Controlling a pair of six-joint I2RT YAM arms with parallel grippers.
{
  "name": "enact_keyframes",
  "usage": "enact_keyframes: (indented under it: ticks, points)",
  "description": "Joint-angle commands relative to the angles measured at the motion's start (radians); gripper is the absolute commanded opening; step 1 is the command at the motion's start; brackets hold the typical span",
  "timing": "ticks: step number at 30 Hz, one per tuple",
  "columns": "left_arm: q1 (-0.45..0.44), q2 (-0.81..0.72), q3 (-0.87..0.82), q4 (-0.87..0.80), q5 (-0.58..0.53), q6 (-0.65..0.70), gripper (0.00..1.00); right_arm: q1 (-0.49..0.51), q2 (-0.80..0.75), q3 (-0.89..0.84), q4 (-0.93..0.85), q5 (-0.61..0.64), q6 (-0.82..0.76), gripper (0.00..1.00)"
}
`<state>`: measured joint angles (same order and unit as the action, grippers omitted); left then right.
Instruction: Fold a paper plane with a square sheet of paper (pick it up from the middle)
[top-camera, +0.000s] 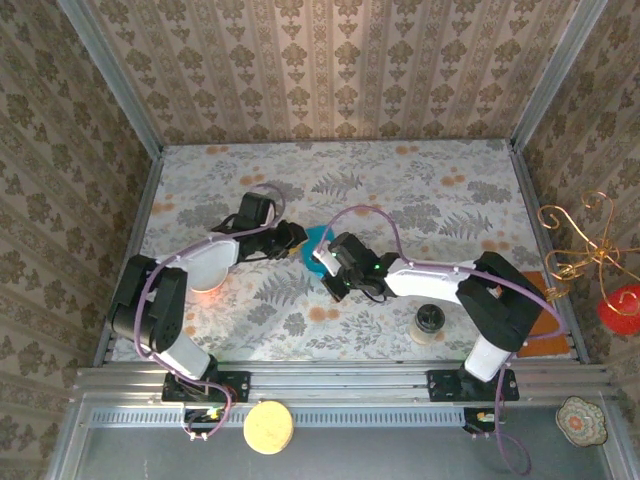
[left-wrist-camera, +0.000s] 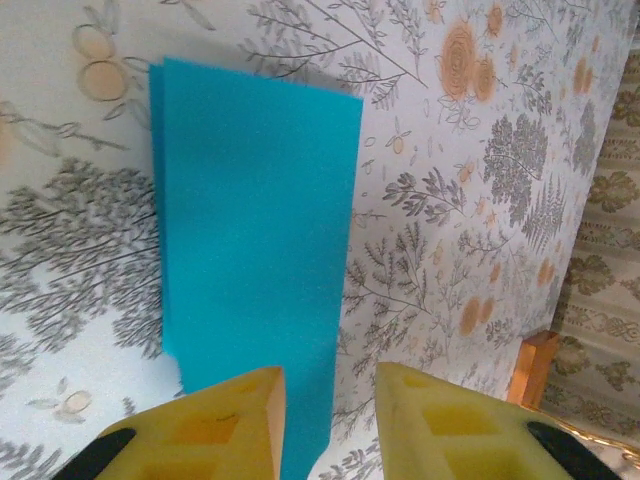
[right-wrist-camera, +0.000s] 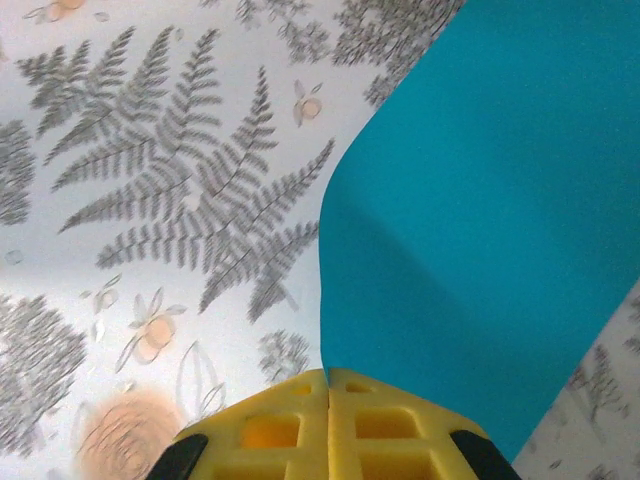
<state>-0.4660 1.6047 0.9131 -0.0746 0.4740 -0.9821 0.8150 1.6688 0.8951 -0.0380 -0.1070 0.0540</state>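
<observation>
The square sheet of paper (left-wrist-camera: 255, 230) is teal-blue and lies doubled over as a long two-layer rectangle on the floral table; from above it is a small teal patch (top-camera: 316, 238) between the two arms. My left gripper (left-wrist-camera: 330, 405) is open, its yellow fingers (left-wrist-camera: 235, 420) standing apart over the sheet's near right edge without pinching it. My right gripper (right-wrist-camera: 328, 378) is shut on the sheet (right-wrist-camera: 490, 190), whose edge runs into the seam between the pads and curves upward from there. The two grippers (top-camera: 298, 240) (top-camera: 322, 262) almost meet mid-table. The paper plane is so far only this folded sheet.
A small black-and-white cup (top-camera: 430, 322) stands near the right arm's base. An orange-brown block (left-wrist-camera: 535, 365) lies at the table's right edge (top-camera: 545, 290). Patterned walls close in the table (top-camera: 420, 190) on three sides.
</observation>
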Motion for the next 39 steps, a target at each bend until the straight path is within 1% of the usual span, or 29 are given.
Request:
enact_keyframes:
  ticks: [1,7,11,17,23,29,39]
  points:
    - [-0.032,0.076,0.055,-0.035,-0.014,0.053,0.29,-0.012,-0.055,-0.029,-0.013,-0.137,0.078,0.04]
    - [-0.064,0.217,0.166,-0.089,-0.008,0.103,0.24,-0.036,-0.089,-0.06,0.004,-0.207,0.11,0.02]
    - [-0.075,0.286,0.24,-0.158,-0.037,0.142,0.21,-0.059,-0.086,-0.073,0.02,-0.232,0.127,0.0]
    - [-0.081,0.355,0.265,-0.209,-0.05,0.152,0.15,-0.088,-0.089,-0.083,0.036,-0.244,0.159,0.0]
    - [-0.088,0.383,0.277,-0.256,-0.063,0.173,0.12,-0.132,-0.08,-0.087,0.048,-0.251,0.198,0.0]
    - [-0.088,0.386,0.268,-0.247,-0.047,0.178,0.11,-0.167,-0.047,-0.072,0.041,-0.228,0.235,0.0]
    - [-0.088,0.385,0.271,-0.218,-0.009,0.183,0.1,-0.18,0.017,-0.039,0.007,-0.246,0.241,0.0]
